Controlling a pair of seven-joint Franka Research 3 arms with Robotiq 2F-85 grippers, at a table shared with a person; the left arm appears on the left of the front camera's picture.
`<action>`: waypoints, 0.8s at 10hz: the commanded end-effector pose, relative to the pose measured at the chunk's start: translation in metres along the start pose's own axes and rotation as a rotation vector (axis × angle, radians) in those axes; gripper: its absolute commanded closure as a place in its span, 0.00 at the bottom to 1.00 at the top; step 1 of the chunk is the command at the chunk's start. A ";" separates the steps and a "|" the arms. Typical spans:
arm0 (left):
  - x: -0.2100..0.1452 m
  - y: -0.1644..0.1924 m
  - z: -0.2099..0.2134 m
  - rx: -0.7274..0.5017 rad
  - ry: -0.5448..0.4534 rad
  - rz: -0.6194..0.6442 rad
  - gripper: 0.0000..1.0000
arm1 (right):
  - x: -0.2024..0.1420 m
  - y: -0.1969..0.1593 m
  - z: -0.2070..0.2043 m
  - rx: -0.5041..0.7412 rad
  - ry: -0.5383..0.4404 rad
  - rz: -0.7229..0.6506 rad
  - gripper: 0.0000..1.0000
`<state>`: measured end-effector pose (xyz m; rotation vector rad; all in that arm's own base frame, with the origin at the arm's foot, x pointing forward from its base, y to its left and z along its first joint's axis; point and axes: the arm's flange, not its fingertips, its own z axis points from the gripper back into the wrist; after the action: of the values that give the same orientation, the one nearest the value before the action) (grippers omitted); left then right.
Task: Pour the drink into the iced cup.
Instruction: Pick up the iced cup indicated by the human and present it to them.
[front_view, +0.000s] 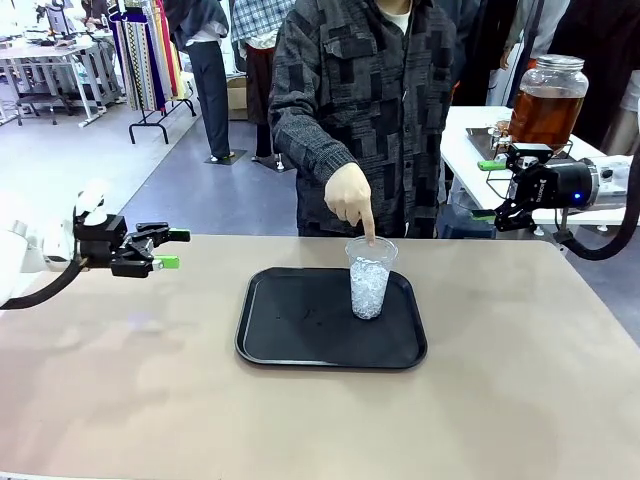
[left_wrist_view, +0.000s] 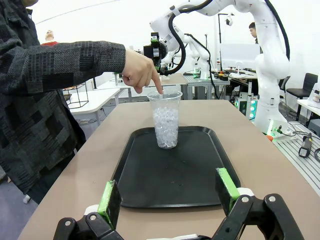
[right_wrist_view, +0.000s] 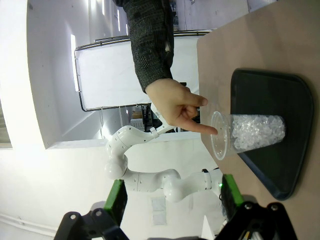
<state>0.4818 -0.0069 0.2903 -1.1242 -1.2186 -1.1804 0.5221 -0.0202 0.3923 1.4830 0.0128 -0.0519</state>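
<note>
Tan table (front_view: 120, 400), iced cup (front_view: 369, 280); left pincer (front_view: 174, 249), right pincer (front_view: 487, 189) agape; drink (front_view: 543, 115) partly hidden.

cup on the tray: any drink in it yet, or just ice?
Just ice. The cup stands upright on the black tray, holding clear ice with no amber liquid.

- The left arm (front_view: 28, 262) reaches in low from the left edge; the left gripper (front_view: 173, 249) lies level, aimed at the middle, jaws wide apart, holding nothing
- The right arm (front_view: 603, 184) comes in higher and farther back; the right gripper (front_view: 487, 190) faces left, jaws spread, holding nothing
- The person's hand (front_view: 349, 194) points its index finger straight down, other fingers curled
</note>
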 end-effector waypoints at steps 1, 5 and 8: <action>0.003 0.000 0.000 0.001 0.003 0.007 0.00 | 0.001 0.002 0.000 -0.003 -0.004 0.004 0.00; 0.003 0.000 0.000 0.001 0.003 0.007 0.00 | 0.001 0.002 0.000 -0.003 -0.004 0.004 0.00; 0.003 0.000 0.000 0.001 0.003 0.007 0.00 | 0.000 0.000 0.000 0.000 0.000 0.000 0.00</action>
<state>0.4818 -0.0069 0.2903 -1.1242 -1.2186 -1.1804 0.5221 -0.0202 0.3923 1.4830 0.0129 -0.0520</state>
